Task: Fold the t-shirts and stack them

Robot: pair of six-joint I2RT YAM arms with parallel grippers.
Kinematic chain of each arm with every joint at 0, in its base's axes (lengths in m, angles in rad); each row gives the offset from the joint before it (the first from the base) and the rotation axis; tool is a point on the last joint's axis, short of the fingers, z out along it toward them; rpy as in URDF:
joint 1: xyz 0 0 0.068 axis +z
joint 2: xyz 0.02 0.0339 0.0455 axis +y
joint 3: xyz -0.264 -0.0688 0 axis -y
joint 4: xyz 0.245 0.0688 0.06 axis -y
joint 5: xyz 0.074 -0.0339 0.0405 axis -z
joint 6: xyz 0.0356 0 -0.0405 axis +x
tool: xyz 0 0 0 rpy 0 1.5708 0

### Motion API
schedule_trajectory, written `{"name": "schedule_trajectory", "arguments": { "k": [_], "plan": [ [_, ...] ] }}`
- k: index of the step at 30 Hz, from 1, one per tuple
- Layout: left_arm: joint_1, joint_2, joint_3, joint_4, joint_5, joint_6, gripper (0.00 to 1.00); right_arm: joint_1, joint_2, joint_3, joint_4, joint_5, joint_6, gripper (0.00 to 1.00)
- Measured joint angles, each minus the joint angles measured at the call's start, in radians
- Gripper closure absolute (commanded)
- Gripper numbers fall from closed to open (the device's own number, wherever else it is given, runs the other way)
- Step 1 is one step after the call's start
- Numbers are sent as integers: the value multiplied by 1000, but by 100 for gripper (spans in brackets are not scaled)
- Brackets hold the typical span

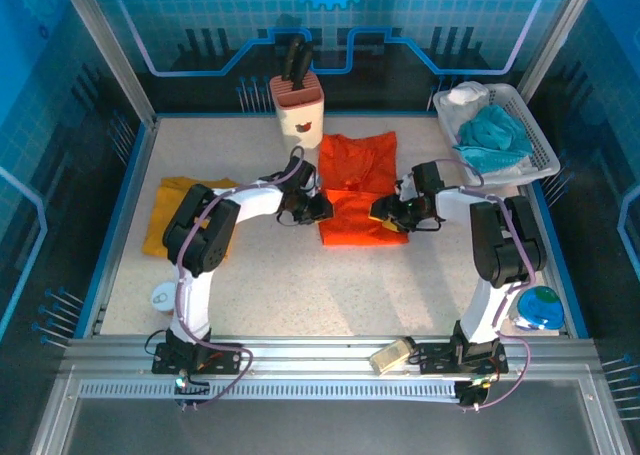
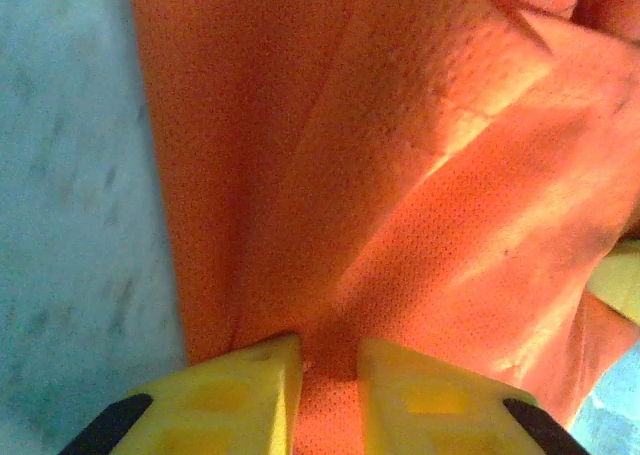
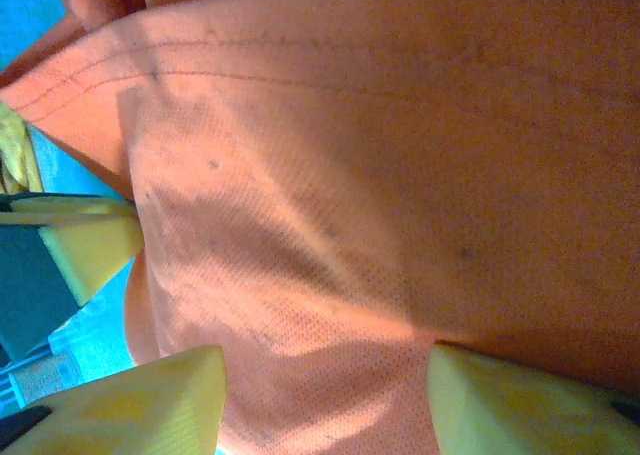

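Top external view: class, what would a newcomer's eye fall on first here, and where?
The bright orange t-shirt in the middle of the table, with the left claw and right claw at its side edges. Next, the mustard yellow t-shirt at the left and the white basket holding teal cloth in the far right corner.

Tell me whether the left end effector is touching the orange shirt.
Touching. The left wrist view shows the orange shirt bunched into a ridge inside the left end effector, its cloth pressed against both yellow fingers.
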Motion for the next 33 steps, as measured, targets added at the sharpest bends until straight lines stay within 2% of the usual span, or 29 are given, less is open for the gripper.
{"name": "schedule_trajectory", "arguments": {
  "k": [6,10,13,16,19,26,33],
  "plan": [
    [-11,-118,-163,17,-13,-33,75,97,-53,-39,-82,8,-27,40],
    [-26,-173,-223,0,-24,-40,73,127,-105,-79,-141,17,-38,39],
    [-36,-226,-268,-35,-29,-37,61,127,-157,-89,-210,36,-46,36],
    [-37,-284,-285,-111,-34,-36,47,127,-241,-82,-273,69,-58,26],
    [-33,-346,-282,-180,-33,-24,41,122,-327,-42,-333,102,-74,21],
    [-31,-489,-238,-278,14,-1,39,73,-447,-42,-396,157,-78,20],
    [-31,-537,-404,-290,49,-39,38,63,-480,-212,-469,190,-44,23]
  ]
}}
